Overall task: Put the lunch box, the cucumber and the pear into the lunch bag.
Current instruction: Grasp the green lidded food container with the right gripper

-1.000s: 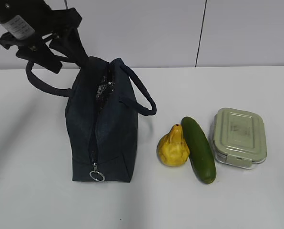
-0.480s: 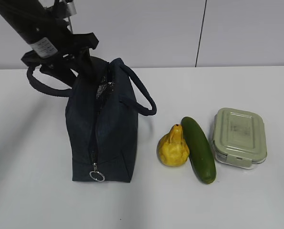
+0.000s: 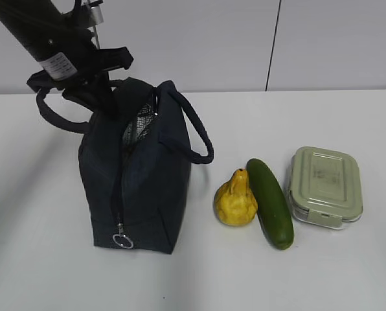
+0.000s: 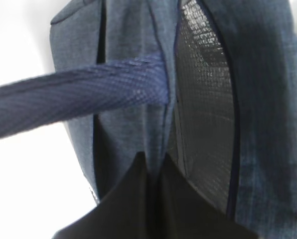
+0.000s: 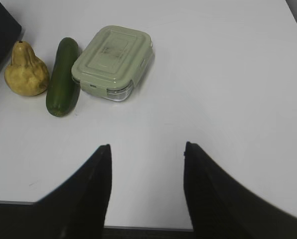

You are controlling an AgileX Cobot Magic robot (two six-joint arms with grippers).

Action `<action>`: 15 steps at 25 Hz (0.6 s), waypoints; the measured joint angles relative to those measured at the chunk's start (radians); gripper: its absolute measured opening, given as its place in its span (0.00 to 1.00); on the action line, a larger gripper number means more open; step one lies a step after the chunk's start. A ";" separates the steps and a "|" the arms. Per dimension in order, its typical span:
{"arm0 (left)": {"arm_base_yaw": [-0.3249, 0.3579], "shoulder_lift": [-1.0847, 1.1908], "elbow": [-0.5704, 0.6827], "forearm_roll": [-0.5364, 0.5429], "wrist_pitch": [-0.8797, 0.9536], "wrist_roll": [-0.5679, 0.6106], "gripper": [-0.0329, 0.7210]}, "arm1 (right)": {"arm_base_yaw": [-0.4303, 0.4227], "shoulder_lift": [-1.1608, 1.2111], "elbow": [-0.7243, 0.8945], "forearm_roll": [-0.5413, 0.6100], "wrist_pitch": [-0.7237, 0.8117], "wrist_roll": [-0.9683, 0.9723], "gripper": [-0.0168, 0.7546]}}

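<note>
Your white bench (image 3: 322, 278) fills the lower part of the exterior view, with a pale panelled wall (image 3: 335, 39) behind it, split by one dark vertical seam. The lunch bag (image 3: 138, 188) stands on the left of the bench, tilted a little, its zipper part open at the far end so the silvery lining (image 4: 203, 99) shows; the ring pull (image 3: 122, 241) hangs at the near end. You cannot see inside the bag beyond that strip of lining. One loop handle (image 3: 196, 133) arches out to the right, the other passes behind the left arm and is partly hidden. Your left gripper (image 3: 109, 97) sits at the far top edge of the bag; from the left wrist view its dark fingers (image 4: 138, 199) look pressed nearly together on the fabric beside the opening, but the tips are blurred and dark, so you cannot tell for sure whether they pinch it. The lunch box (image 3: 326, 186) lies flat on the right, lid on. The cucumber (image 3: 269, 202) lies just left of it, and the pear (image 3: 236, 199) leans against the cucumber's left side, well clear of the bag. Your right gripper (image 5: 146, 149) hangs a little over half open above bare bench, holding nothing; it does not show in the exterior view.
</note>
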 joint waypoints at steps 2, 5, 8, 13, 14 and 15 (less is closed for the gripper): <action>0.000 0.000 -0.005 0.008 0.013 0.000 0.05 | 0.000 0.000 0.000 0.000 0.000 0.000 0.48; 0.000 -0.001 -0.005 0.011 0.018 0.000 0.05 | 0.000 0.000 0.000 0.000 0.000 0.000 0.48; 0.000 -0.001 -0.005 0.011 0.019 0.000 0.05 | 0.000 0.000 0.000 0.000 0.000 0.000 0.48; 0.000 -0.001 -0.005 0.013 0.015 -0.006 0.05 | 0.000 0.000 0.000 0.000 0.000 0.000 0.48; 0.000 -0.001 -0.005 0.013 0.013 -0.009 0.05 | 0.000 0.000 0.000 0.000 0.000 0.000 0.48; 0.000 -0.001 -0.005 0.015 0.012 -0.017 0.05 | 0.000 0.000 0.000 0.000 0.000 0.000 0.48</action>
